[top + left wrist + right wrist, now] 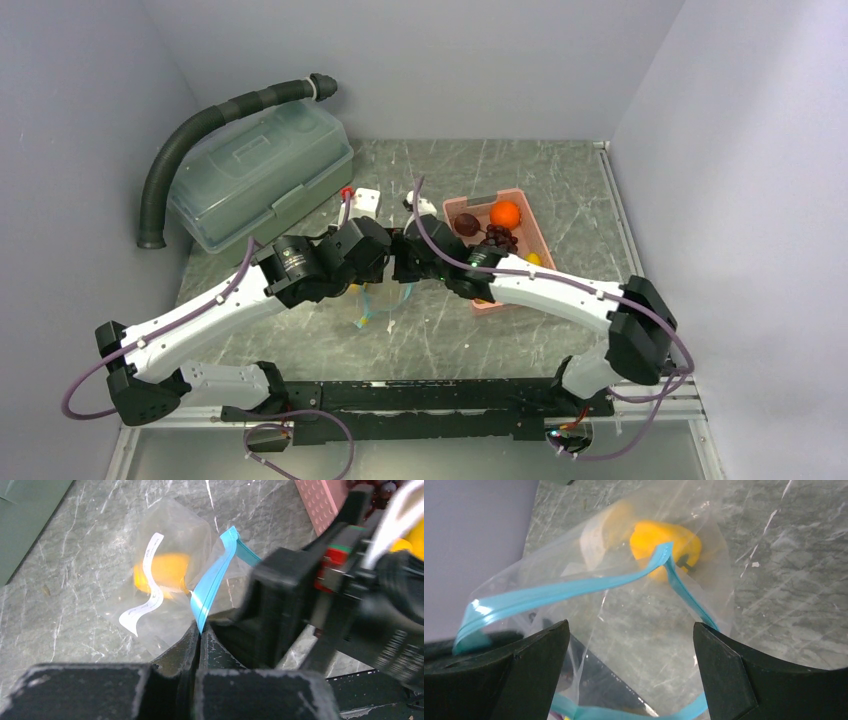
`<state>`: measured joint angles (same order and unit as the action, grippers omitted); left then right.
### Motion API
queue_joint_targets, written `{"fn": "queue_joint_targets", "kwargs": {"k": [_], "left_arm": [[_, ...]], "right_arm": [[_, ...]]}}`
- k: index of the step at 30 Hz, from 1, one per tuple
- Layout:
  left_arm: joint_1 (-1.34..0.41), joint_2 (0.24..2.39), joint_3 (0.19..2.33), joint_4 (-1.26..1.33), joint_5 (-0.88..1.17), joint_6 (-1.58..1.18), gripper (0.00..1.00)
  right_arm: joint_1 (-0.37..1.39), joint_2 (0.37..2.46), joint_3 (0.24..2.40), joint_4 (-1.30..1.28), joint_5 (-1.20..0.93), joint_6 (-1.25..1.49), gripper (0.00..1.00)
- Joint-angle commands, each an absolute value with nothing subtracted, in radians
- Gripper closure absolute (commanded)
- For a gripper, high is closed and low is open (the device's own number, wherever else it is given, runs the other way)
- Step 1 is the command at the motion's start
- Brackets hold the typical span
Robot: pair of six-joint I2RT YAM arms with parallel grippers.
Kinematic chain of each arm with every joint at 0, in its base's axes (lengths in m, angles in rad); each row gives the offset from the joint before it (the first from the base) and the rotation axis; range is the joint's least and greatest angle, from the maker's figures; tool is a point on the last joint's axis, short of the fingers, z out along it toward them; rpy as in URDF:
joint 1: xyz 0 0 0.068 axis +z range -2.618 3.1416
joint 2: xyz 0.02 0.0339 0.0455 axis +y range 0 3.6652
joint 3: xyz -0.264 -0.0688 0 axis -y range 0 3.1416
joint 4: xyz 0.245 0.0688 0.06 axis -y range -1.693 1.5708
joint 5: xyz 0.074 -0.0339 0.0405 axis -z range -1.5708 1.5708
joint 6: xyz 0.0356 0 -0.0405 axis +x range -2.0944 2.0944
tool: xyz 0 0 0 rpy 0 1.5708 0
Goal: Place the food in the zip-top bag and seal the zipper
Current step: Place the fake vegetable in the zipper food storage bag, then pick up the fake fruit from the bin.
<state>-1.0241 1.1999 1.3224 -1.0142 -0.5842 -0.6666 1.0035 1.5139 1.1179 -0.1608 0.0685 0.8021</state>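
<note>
Left claw (200, 636): pressed together, pinching one end of the zipper (212, 580) and holding it up off the table (560, 170).
Right claw (630, 630): spread wide, with the open mouth of the bag between its fingers; whether they touch the film cannot be told.
Zip-top bag (175, 530): mid-table, under both wrists, left of the pink basket (537, 228), mouth gaping, with the teal strip bent into a peak.
In the bag: one yellow fruit (664, 542), lying beside the white label.
In the basket: orange (505, 214), grape bunch (502, 237), dark round fruit (467, 223) and second yellow fruit (534, 259).
In the way: the right arm crosses the basket's near left corner, and its black wrist hides the strip's right part in the left wrist view.
Around: green-grey lidded box (260, 170) at far left, with a black hose (200, 125) curving round it.
</note>
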Motion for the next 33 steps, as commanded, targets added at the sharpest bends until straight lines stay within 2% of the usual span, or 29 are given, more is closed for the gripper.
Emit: {"fn": "queue_joint_targets", "kwargs": {"k": [1, 8, 13, 22, 27, 33], "left_arm": [[-1.017, 1.195, 1.321, -0.989, -0.599, -0.68, 0.96], [-1.012, 1.206, 1.325, -0.984, -0.591, -0.671, 0.97], [-1.01, 1.208, 1.323, -0.984, -0.594, -0.664, 0.97], [-1.006, 1.209, 1.323, -0.97, -0.578, -0.641, 0.97], [-1.003, 1.207, 1.318, -0.962, -0.578, -0.63, 0.97], [-1.0, 1.205, 1.306, -0.946, -0.569, -0.621, 0.98]], "right_arm": [[1.005, 1.4, 1.091, -0.185, 0.075, 0.763, 0.03], [1.005, 1.229, 1.047, -0.302, 0.155, 0.72, 0.05], [1.003, 1.109, 1.03, -0.442, 0.291, 0.691, 0.07], [0.97, 1.06, 1.068, -0.719, 0.506, 0.642, 0.07], [0.868, 1.071, 1.061, -0.809, 0.513, 0.626, 0.08], [0.702, 1.085, 1.011, -0.795, 0.476, 0.618, 0.09]]}}
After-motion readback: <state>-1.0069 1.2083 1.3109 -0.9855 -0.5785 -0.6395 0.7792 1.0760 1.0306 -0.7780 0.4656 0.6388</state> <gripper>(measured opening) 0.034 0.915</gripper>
